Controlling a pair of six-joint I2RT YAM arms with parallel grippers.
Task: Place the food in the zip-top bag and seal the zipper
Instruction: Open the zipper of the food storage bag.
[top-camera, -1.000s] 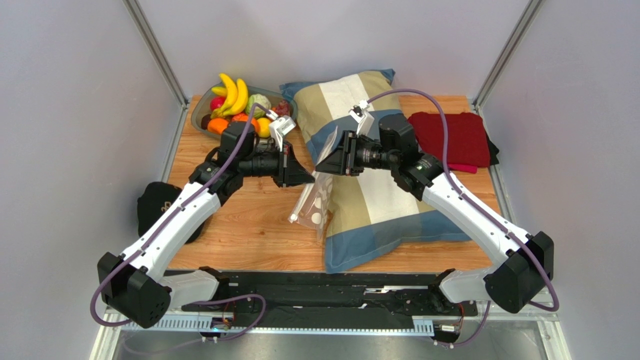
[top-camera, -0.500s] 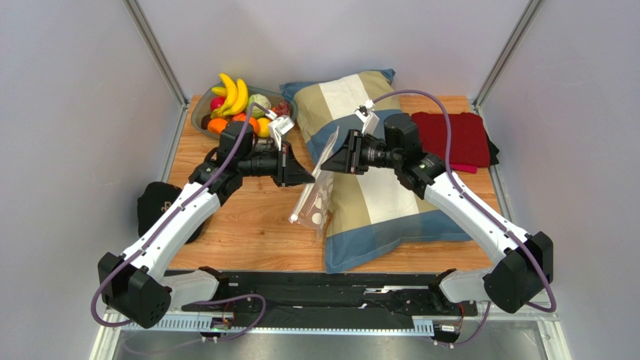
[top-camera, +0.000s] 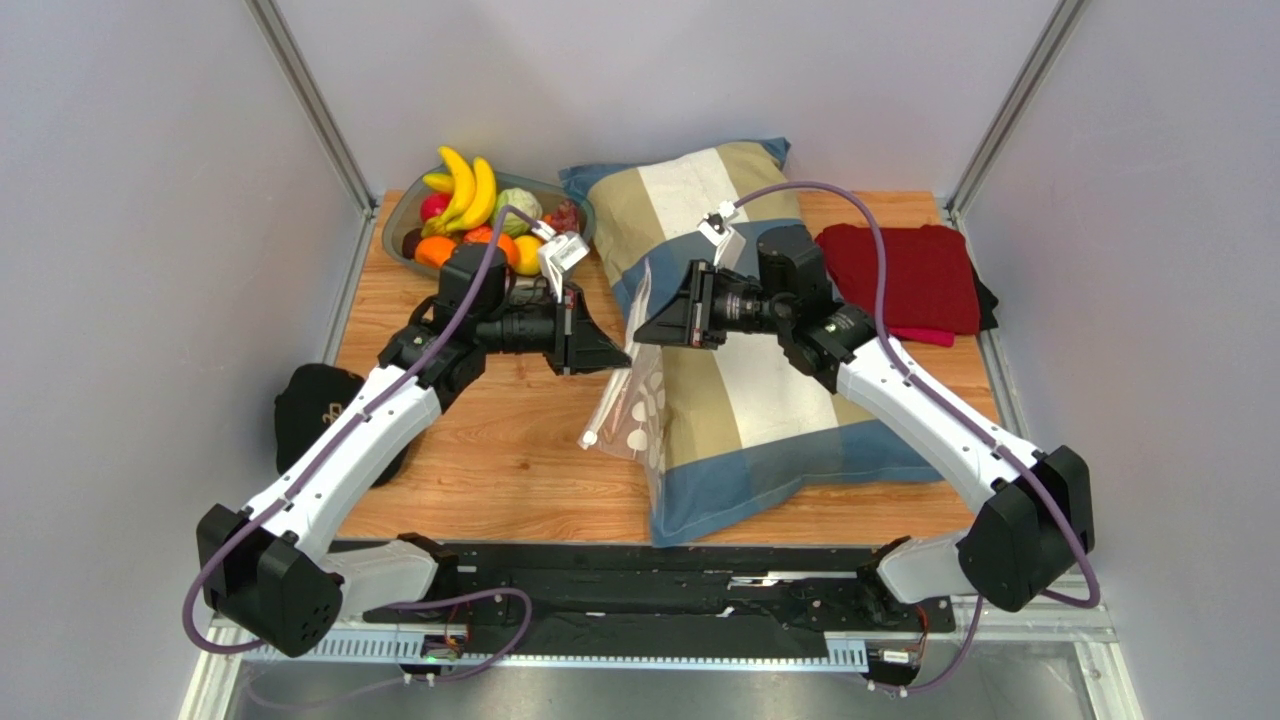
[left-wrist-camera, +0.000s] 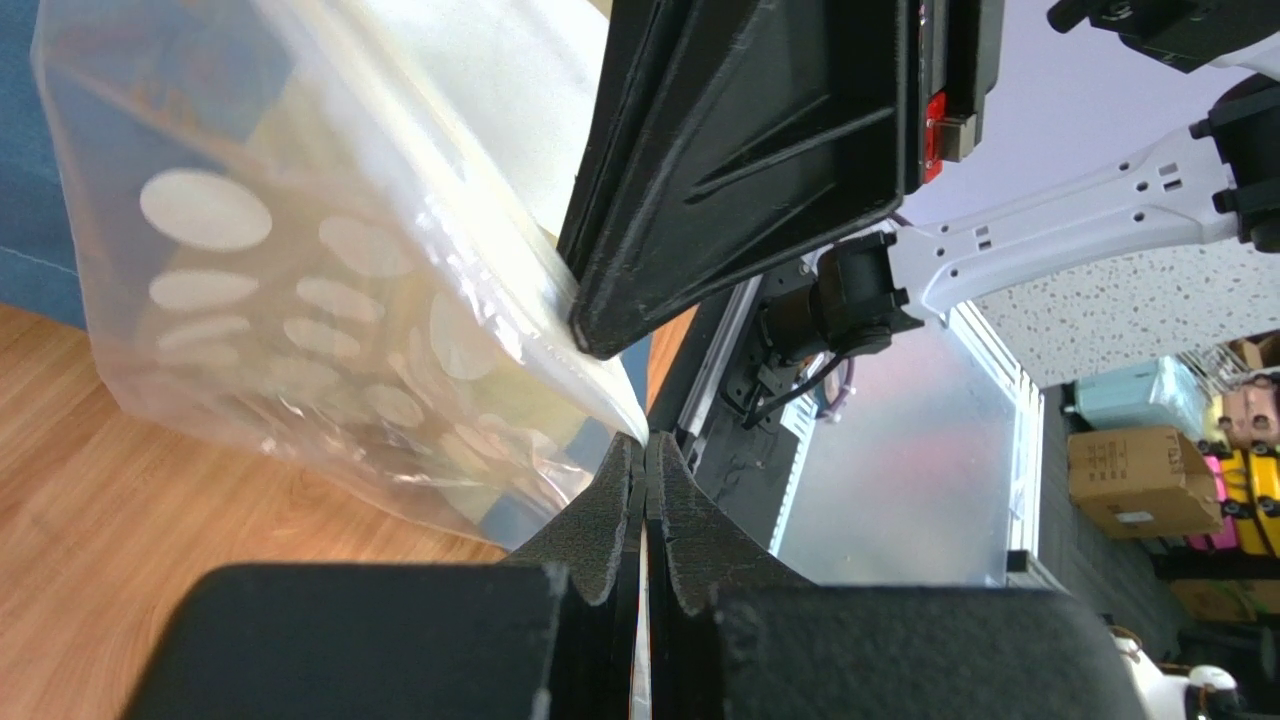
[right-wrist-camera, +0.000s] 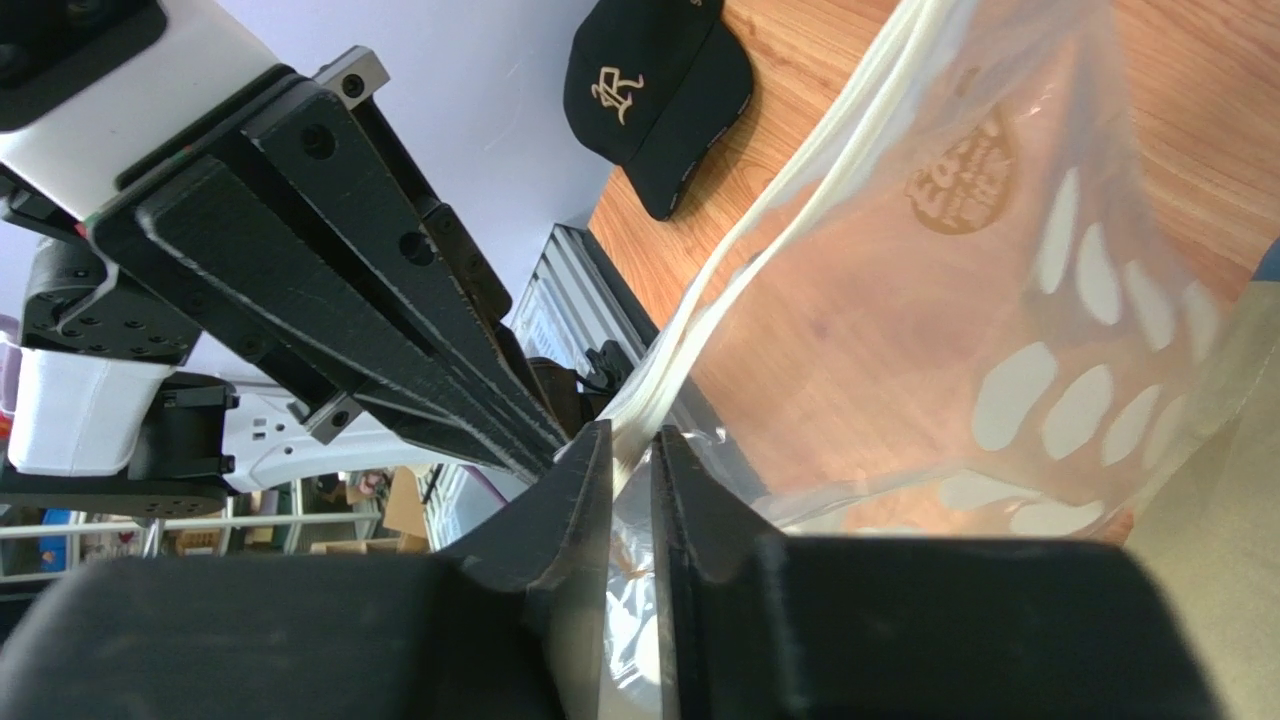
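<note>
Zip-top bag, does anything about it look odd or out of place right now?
Yes. The zip-top bag hangs askew and wrinkled beside the pillow, pinched by the left gripper. The right gripper straddles the zipper, but its grip is unclear. The bag looks empty: the food sits in the grey bowl.
</note>
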